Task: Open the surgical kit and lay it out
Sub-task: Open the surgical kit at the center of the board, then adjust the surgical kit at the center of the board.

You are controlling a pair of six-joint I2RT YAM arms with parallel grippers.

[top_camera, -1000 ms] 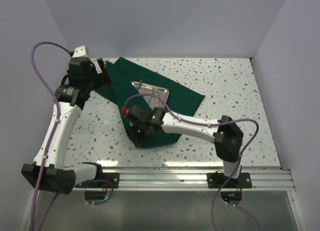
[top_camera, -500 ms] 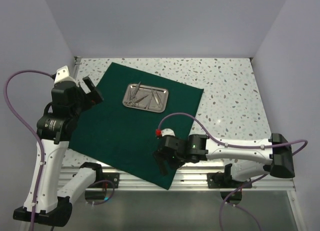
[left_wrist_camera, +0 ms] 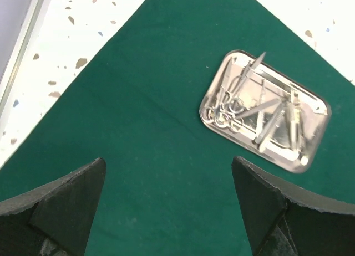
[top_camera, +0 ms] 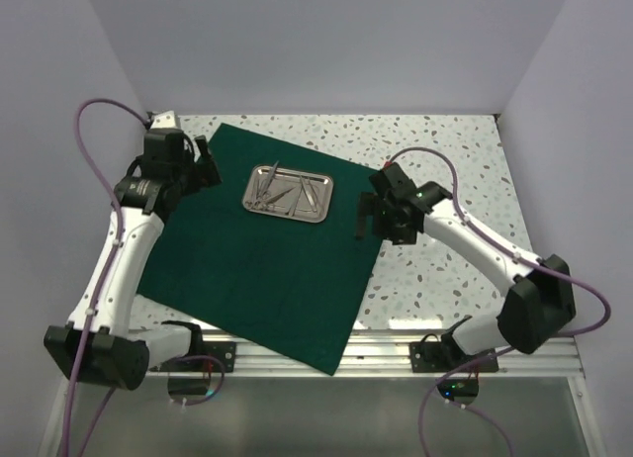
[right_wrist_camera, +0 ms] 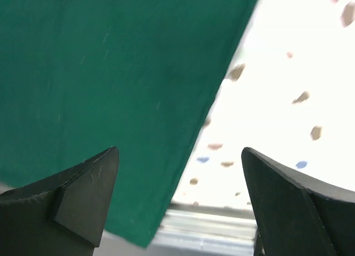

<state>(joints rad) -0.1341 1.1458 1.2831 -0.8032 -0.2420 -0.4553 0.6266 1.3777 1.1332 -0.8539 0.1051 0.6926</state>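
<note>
1. Spread flat on table (top_camera: 445,150) now: dark green cloth wrap (top_camera: 257,269), folded a second ago; unwrapping apparently done.
2. At its 12 o'clock: steel tray (top_camera: 289,192), instruments (left_wrist_camera: 260,109) heaped inside.
3. Agape and empty: left gripper (top_camera: 203,160) at 10 o'clock, right gripper (top_camera: 364,218) at 3, its hold released.
4. Ring handles (left_wrist_camera: 222,114) plain from left wrist only; right wrist blurred, probably the wrap's edge.

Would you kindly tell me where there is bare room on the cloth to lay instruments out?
Widest free patch: bare cloth between tray and near rail. Bare table lies beyond the cloth's right edge. Crowded: the tray of instruments, with left pincer and right pincer flanking it.
</note>
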